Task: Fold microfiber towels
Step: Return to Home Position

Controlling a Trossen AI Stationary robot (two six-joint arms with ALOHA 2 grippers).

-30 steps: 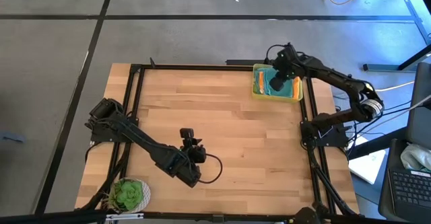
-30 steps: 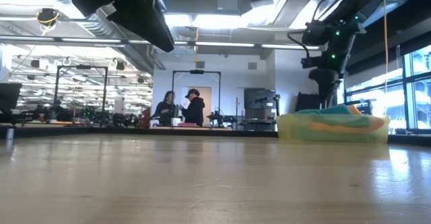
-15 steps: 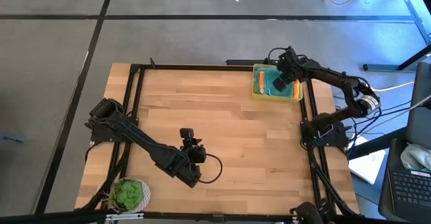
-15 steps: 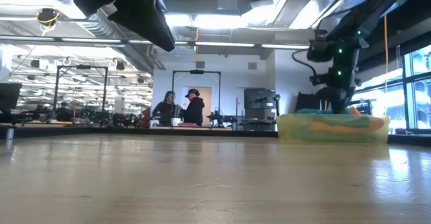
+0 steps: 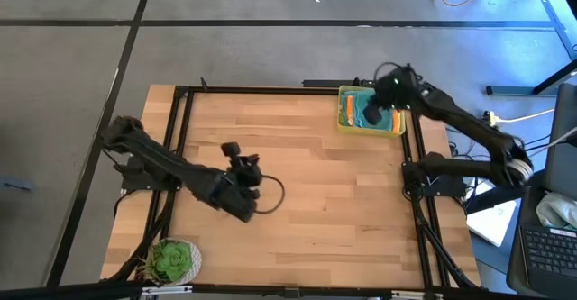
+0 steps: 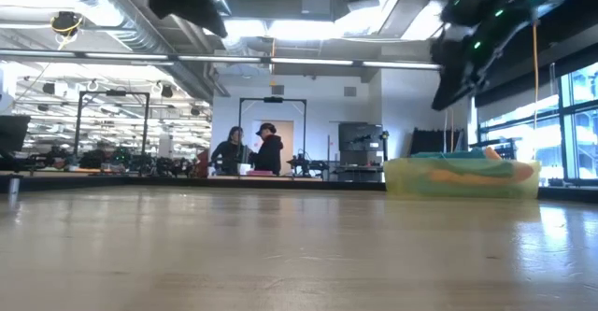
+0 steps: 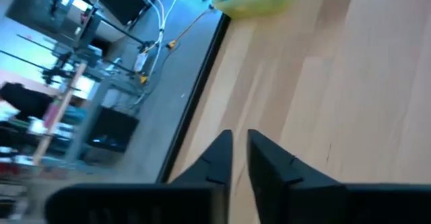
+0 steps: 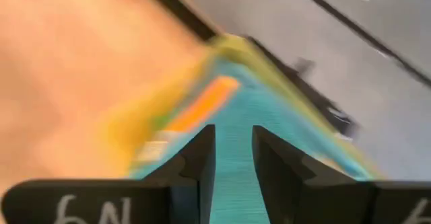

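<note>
Tabletop (image 5: 306,183): towels (image 6: 458,174) in tray (image 6: 448,189), right claw (image 8: 234,131) above.

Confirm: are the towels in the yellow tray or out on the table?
In the tray: orange and teal towels show inside the yellow tray's walls; no cloth lies on the table.

Wooden table (image 5: 306,201), yellow tray (image 5: 370,131) at right edge, leafy green object (image 5: 171,260)

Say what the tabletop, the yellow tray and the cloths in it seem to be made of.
The tabletop: wood, probably laminated strips, satin finish; staggered plank seams and grain show.
The yellow tray: likely plastic, somewhat translucent; orange seems to show through its wall.
The towels: soft matt fabric; they lie in slumped folds, weave not visible.
</note>
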